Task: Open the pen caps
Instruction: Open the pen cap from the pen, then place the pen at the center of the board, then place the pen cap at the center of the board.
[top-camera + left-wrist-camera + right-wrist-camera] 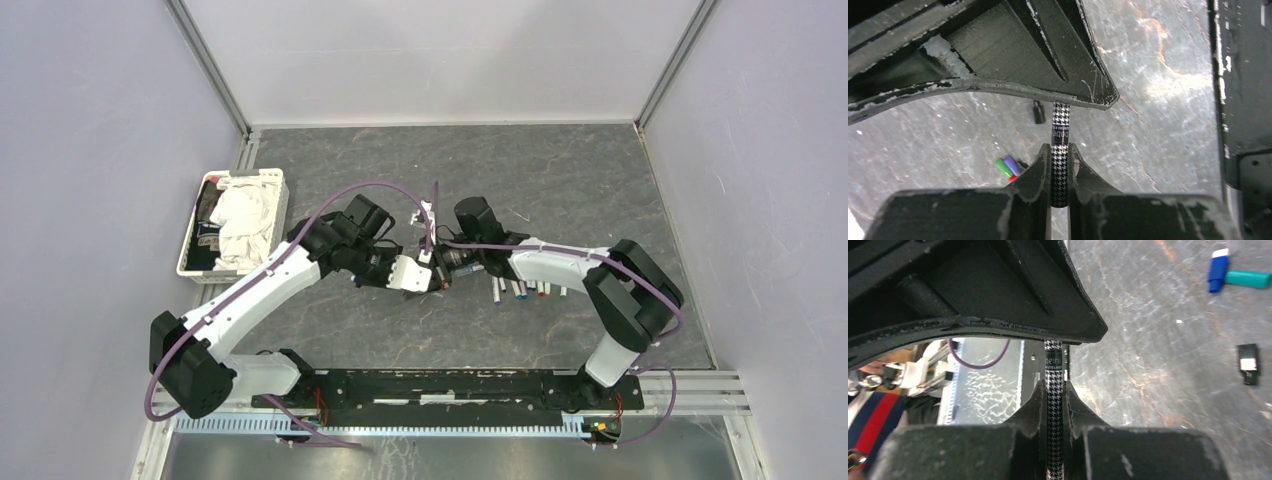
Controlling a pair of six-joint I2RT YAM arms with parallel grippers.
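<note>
Item 1, near the table (560, 180) centre, right of middle: row of pens (520, 290); white barrels, coloured ends, lying side by side, just beside the right forearm.

Item 2, table centre: left pincer (425, 277) and right pincer (447, 268), meeting tip to tip; both clamped on one houndstooth eyeliner pen (1060, 165); the left wrist view shows the barrel pinched in a narrow slot between the fingers (1040, 170), black-and-white check with a black lettered band; the right wrist view shows the same pen (1053, 405) gripped likewise by the right pincer (1053, 365), band reading "EYELINER"; whether its cap is seated or parted cannot be told, the fingers covering both ends.

Item 3, table surface under the left pincer (1060, 125): green cap (1002, 167) and purple cap (1011, 163), touching, side by side; red cap (1012, 178), mostly hidden by the finger; all loose.

Item 4, table surface seen past the right pincer: blue cap (1218, 271) touching a teal cap (1248, 279); a small black block (1248, 364) with a white face, well apart from both.

Item 5, left edge, toward the far corner: white basket (243, 176); holding a crumpled white cloth (245, 225) and something dark beside it.

Item 6: purple cable (370, 185), arching over the left arm.
</note>
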